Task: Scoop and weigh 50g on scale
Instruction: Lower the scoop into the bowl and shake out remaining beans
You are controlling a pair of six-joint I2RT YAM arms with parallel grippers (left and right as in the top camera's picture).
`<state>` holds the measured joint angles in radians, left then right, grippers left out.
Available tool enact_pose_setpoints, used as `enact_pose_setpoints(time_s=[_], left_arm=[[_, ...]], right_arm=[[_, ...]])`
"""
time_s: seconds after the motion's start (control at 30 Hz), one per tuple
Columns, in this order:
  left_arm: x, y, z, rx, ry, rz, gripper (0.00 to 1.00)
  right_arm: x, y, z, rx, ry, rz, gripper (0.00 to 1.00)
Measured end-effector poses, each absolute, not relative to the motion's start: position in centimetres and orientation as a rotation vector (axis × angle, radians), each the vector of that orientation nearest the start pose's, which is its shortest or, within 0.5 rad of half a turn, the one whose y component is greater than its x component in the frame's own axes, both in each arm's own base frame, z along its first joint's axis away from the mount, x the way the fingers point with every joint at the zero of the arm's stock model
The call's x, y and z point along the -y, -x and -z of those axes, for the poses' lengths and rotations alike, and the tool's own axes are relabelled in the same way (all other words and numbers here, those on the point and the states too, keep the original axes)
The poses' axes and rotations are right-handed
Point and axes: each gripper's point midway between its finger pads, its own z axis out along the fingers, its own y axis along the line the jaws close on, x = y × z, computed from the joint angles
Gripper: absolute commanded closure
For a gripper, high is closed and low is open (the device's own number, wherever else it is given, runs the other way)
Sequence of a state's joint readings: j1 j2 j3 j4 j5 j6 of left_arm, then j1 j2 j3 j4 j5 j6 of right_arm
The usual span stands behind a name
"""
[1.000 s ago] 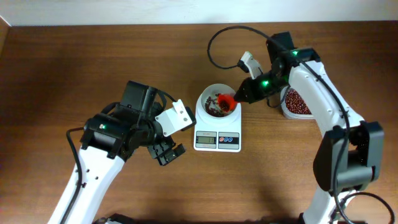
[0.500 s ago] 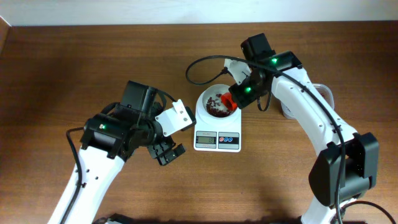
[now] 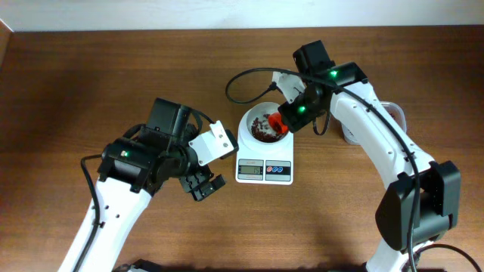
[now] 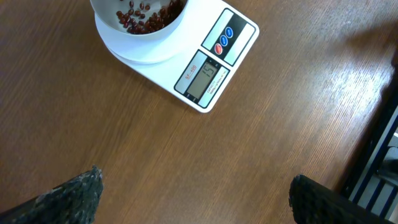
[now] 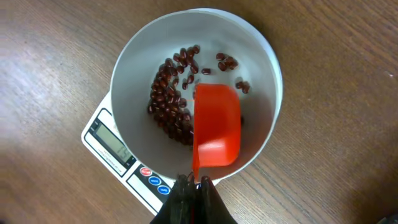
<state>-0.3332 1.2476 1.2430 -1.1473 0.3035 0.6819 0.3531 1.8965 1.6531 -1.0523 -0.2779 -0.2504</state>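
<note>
**A:** Far left: what is the left end effector (image 3: pixel 204 184) doing?
**B:** Jaws wide apart, holding nothing, hovering over the bare surface (image 3: pixel 91 91) beside the scale (image 4: pixel 208 71).
**A:** And centre?
**B:** The beans (image 5: pixel 171 93) lie in the white bowl (image 5: pixel 261 56) atop the scale. The right end effector (image 5: pixel 194 190) is clamped on the orange scoop (image 5: pixel 216 127), which is held inside the bowl.
**A:** The pouring step, then?
**B:** Seemingly; the display (image 4: pixel 202 78) reads about 15. Next, check it, then add more or stop.
</note>
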Motion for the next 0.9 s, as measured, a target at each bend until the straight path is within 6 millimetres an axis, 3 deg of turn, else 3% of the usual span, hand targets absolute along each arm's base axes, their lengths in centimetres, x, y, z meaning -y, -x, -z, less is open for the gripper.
enact_pose_setpoints(time_s=[0.23, 0.63, 0.77, 0.83, 0.9], left_arm=[[14.0, -24.6, -20.5, -2.285, -1.369, 0.303, 0.01], [14.0, -24.6, -20.5, -2.285, -1.369, 0.303, 0.01], [14.0, -24.6, -20.5, -2.285, -1.37, 0.303, 0.01], [14.0, -24.6, -20.5, -2.285, -1.37, 0.303, 0.01], [14.0, -24.6, -20.5, -2.285, -1.369, 0.303, 0.01]], right_arm=[[-19.5, -38.9, -13.7, -2.674, 0.854, -0.437, 0.96], [-18.9, -38.8, -13.6, -2.69, 0.849, -0.395, 0.96], [-18.7, -38.6, -17.1, -2.591, 0.87, -0.373, 0.96], [-18.5, -38.5, -17.1, -2.588, 0.895, -0.304, 0.96], [-19.5, -38.1, -17.0, -2.562, 0.962, -0.252, 0.96]])
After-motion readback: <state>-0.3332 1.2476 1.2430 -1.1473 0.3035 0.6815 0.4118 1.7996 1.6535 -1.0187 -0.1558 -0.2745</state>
